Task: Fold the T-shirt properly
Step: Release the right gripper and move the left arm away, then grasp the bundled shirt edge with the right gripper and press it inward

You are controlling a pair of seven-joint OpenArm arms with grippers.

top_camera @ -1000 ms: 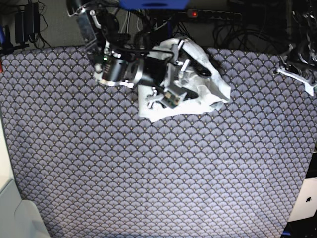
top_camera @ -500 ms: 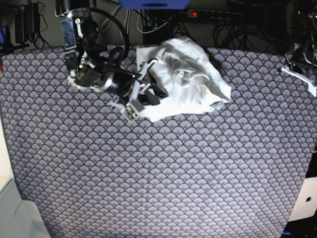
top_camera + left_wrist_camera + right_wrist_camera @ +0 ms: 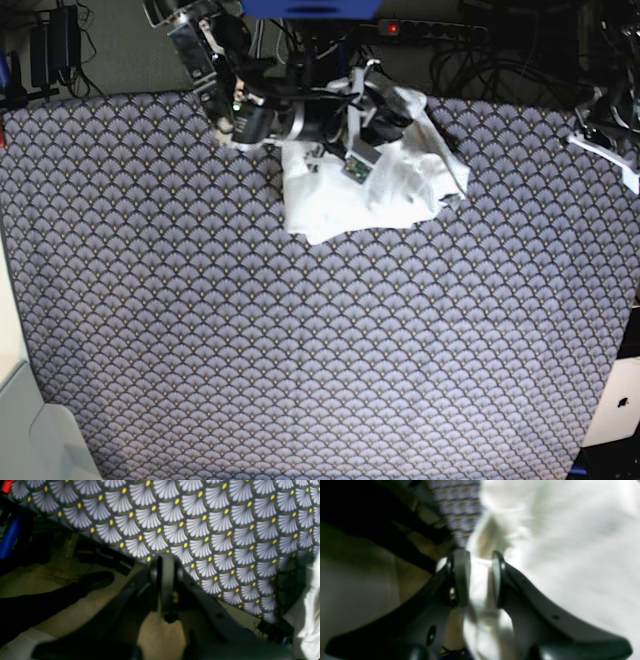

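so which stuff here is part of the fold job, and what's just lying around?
Job:
- T-shirt, crumpled at the table's far edge
- right gripper, jaws around a fold of it

Lying about:
- patterned tablecloth
- power strip and cables behind
- left gripper, parked, shut

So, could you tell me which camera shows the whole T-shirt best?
The base view: the T-shirt lies crumpled there, outline visible. The right wrist view shows blurred cloth between the right gripper fingers; the left wrist view catches only an edge.
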